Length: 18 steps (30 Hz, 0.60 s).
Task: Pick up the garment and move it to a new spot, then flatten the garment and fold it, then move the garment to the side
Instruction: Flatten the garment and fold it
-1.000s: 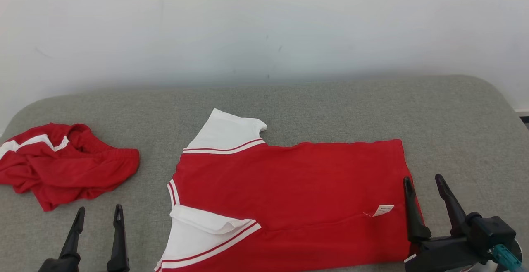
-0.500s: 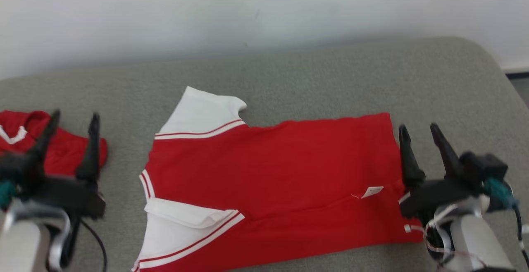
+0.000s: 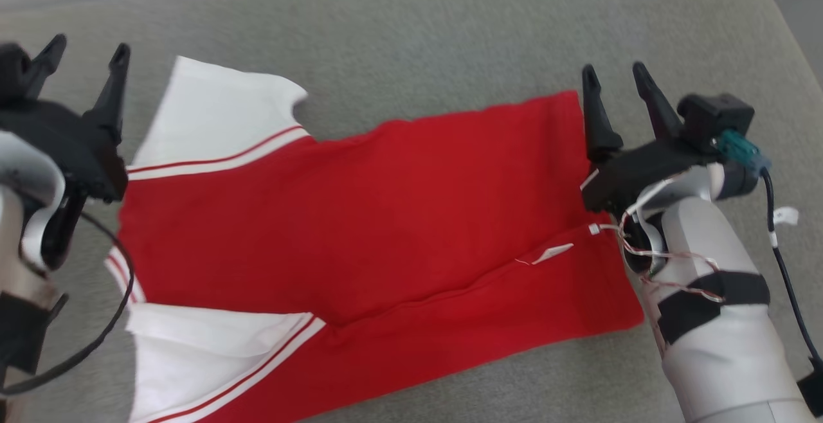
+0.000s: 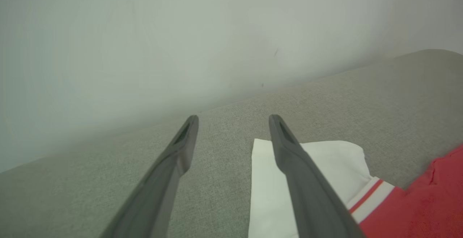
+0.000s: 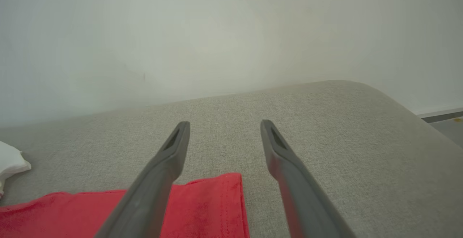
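Left hand [image 3: 88, 47], spread wide, partly cut off beside garment [image 3: 360, 217]

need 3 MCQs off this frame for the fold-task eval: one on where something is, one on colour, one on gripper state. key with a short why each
1. The right gripper is by which part of the garment? A. its far hem corner; B. its neckline; C. its middle.
2. The sleeves are: A. blue; B. all red; C. white with red stripes.
3. The left gripper and the right gripper are: A. both open, empty; B. both shut on cloth; C. one open, one shut.
Key: 1 A, the right wrist view shows the red hem corner between its fingers; 2 C, white cloth edged by red lines; 3 A, both pairs of fingers stand apart, gripping nothing.
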Tool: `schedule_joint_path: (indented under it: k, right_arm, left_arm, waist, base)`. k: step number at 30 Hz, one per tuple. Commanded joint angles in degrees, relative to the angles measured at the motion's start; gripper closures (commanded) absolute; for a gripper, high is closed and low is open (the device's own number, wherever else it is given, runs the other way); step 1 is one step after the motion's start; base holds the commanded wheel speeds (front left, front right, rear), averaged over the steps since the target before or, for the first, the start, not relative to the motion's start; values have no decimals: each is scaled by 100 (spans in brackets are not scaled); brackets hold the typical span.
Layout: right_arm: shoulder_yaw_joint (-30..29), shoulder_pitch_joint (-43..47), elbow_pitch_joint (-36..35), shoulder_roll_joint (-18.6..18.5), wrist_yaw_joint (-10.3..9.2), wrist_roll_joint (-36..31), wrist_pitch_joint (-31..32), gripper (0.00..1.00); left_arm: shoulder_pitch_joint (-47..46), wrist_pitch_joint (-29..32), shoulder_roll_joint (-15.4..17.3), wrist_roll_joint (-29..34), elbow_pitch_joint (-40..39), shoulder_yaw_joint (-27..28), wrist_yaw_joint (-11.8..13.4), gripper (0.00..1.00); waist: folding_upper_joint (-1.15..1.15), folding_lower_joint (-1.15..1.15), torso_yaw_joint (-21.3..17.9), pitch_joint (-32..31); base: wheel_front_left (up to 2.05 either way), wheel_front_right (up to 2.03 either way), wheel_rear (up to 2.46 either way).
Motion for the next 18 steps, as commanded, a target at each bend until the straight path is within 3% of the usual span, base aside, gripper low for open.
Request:
schedule_joint_path:
  k: [1,8,18]
  right_arm:
    - [60,-137,100,34,-10,-25,-62,0]
    - [335,-616,650,101,-11,69,-230,0]
    - [637,-842,949,129,-11,215,-447,0]
  left_arm:
    - [-165,38,-16,-132,82,-110,-27,0]
    - [-697,329,146,-590,795,-756,-22,0]
    - [-1189,273,459,-776,1508,-1319,-24,0]
  waist:
    - [-1,-2,-485,536]
    - [-1,-2,-662,734]
    - [-1,-2,-836,887]
  base:
    - [0,0,0]
    - [0,0,0]
    - [0,0,0]
